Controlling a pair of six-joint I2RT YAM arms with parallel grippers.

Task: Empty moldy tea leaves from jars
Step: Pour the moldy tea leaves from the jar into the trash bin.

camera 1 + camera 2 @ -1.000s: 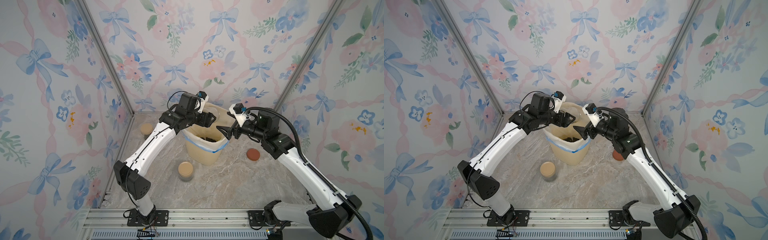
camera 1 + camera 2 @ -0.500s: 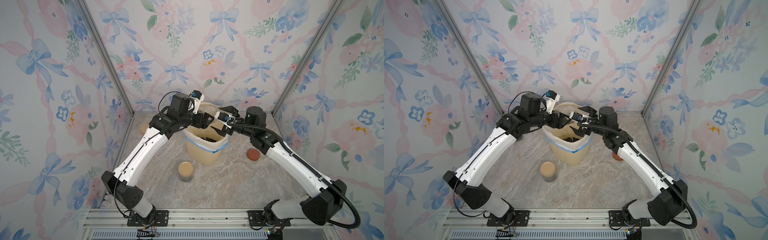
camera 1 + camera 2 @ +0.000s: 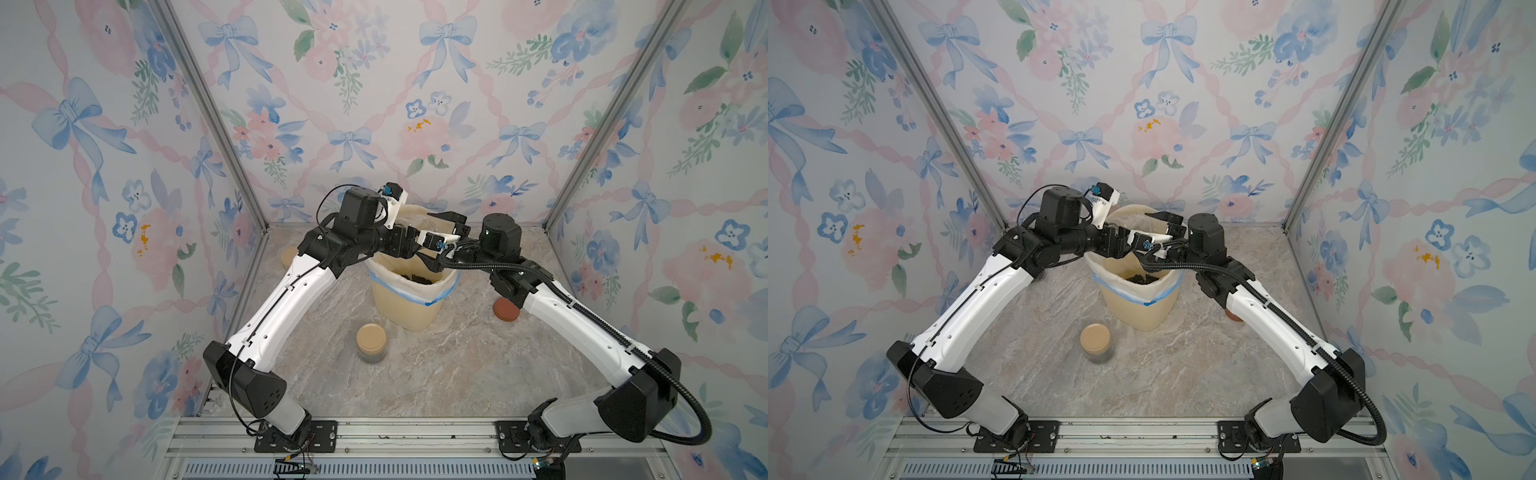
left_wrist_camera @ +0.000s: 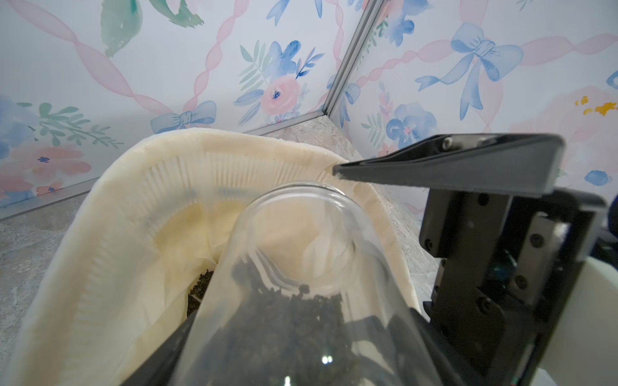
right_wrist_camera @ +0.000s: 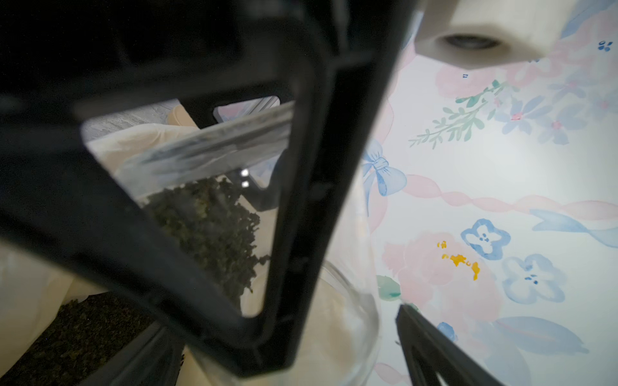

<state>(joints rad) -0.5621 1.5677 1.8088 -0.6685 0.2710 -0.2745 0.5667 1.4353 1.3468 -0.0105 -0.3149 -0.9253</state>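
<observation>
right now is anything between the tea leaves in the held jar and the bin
Nothing visible does. The jar has no lid and its tilted mouth opens over the lined bin, with the tea leaves low inside the glass. The open right claw has one finger beside the rim, not across the mouth.

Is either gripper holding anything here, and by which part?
Left gripper holds the open jar by its lower body, mouth over the bin. Right gripper holds nothing.

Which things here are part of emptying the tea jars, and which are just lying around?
In the job: tilted open jar, tea leaves, lined bin, front lidded jar, back lidded jar.
Lying about: reddish-brown lid, set aside.
</observation>
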